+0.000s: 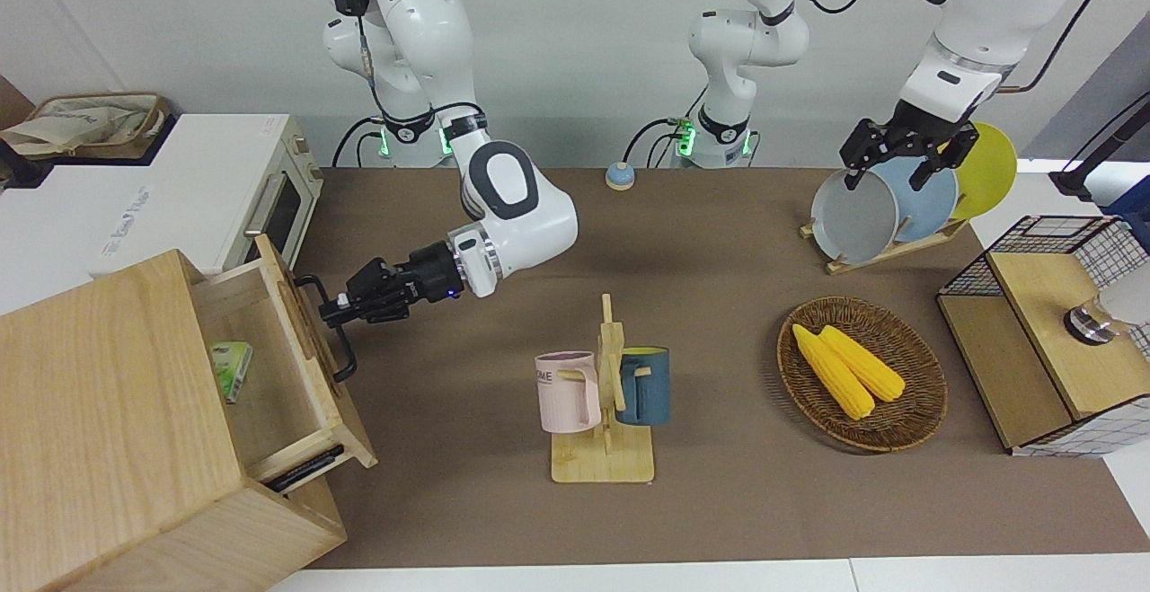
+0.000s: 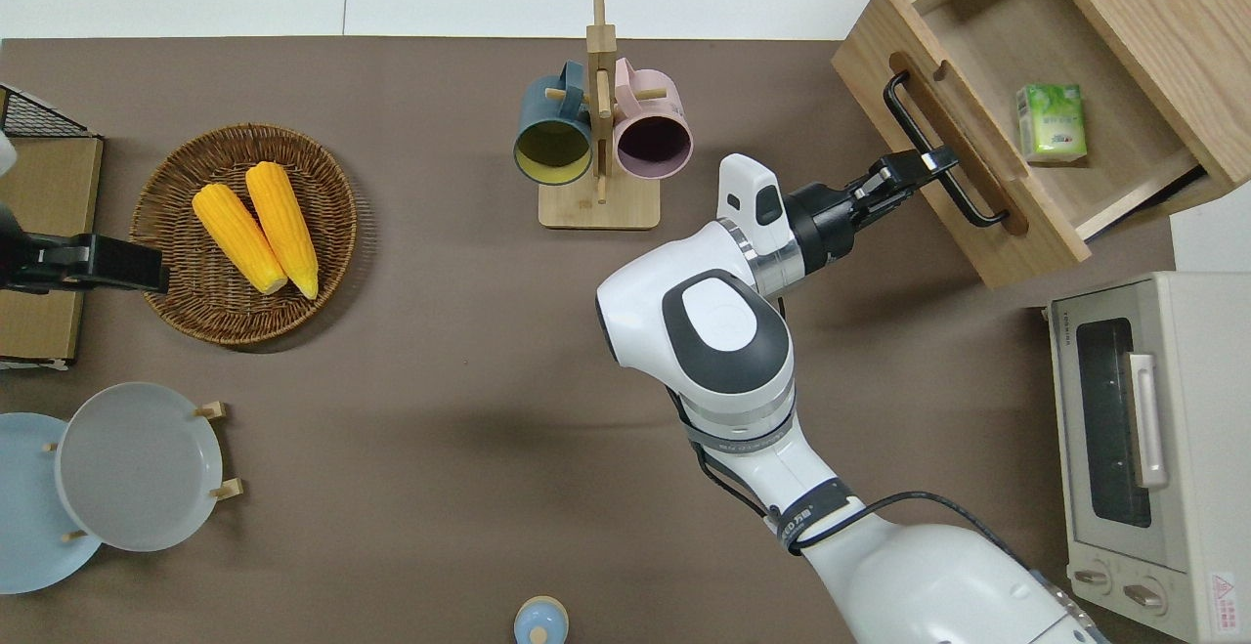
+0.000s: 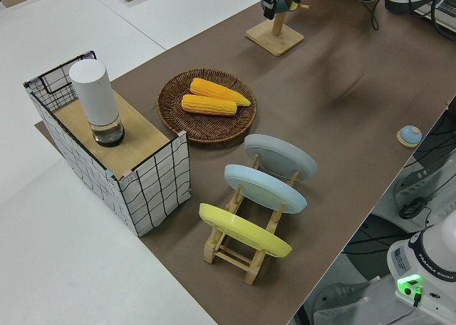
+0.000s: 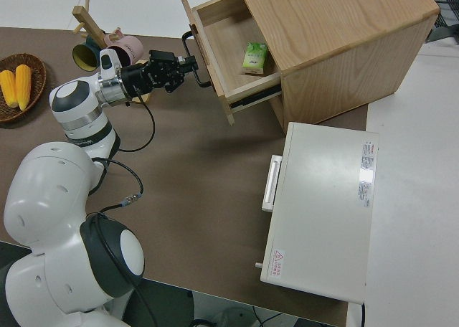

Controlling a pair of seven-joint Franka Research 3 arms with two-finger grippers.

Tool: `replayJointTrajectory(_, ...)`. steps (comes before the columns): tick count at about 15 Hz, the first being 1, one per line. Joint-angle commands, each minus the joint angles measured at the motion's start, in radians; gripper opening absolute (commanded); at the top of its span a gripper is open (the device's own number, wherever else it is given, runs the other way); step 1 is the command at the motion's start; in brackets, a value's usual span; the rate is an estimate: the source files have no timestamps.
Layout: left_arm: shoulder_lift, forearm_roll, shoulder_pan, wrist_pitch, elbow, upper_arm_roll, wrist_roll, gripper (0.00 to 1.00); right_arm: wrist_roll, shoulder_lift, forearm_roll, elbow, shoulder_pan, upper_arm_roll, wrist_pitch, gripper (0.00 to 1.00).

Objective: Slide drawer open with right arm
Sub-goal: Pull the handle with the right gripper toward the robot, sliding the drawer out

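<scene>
Overhead view: right gripper (image 2: 927, 163) pinches the black loop handle (image 2: 940, 150) of the drawer (image 2: 987, 194), which stands well out of the pale cabinet (image 2: 1163, 28) at the right arm's end of the table. Stiff wood on runners, probably light; the handle's middle suits pulling. Only this angle and the right side view reveal the green packet (image 2: 1052, 121) fully. Left arm parked.
</scene>
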Motion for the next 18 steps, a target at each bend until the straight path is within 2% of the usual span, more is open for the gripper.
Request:
replayJointTrajectory(1, 0.012, 0.014, -0.017, 0.001, 0.020, 0.016, 0.007, 1.00, -0.033, -0.002, 0.015, 0.000, 0.036, -0.001, -0.016, 0.000)
replayJointTrajectory(6, 0.012, 0.014, -0.017, 0.001, 0.020, 0.016, 0.007, 1.00, -0.038, -0.002, 0.023, 0.001, 0.067, -0.001, -0.034, 0.000)
replayJointTrajectory(11, 0.012, 0.015, -0.017, 0.001, 0.020, 0.016, 0.007, 1.00, -0.040, -0.002, 0.053, 0.004, 0.127, -0.001, -0.065, 0.000)
replayJointTrajectory(18, 0.012, 0.015, -0.017, 0.001, 0.020, 0.016, 0.007, 1.00, -0.083, -0.002, 0.081, 0.036, 0.174, -0.001, -0.088, 0.000)
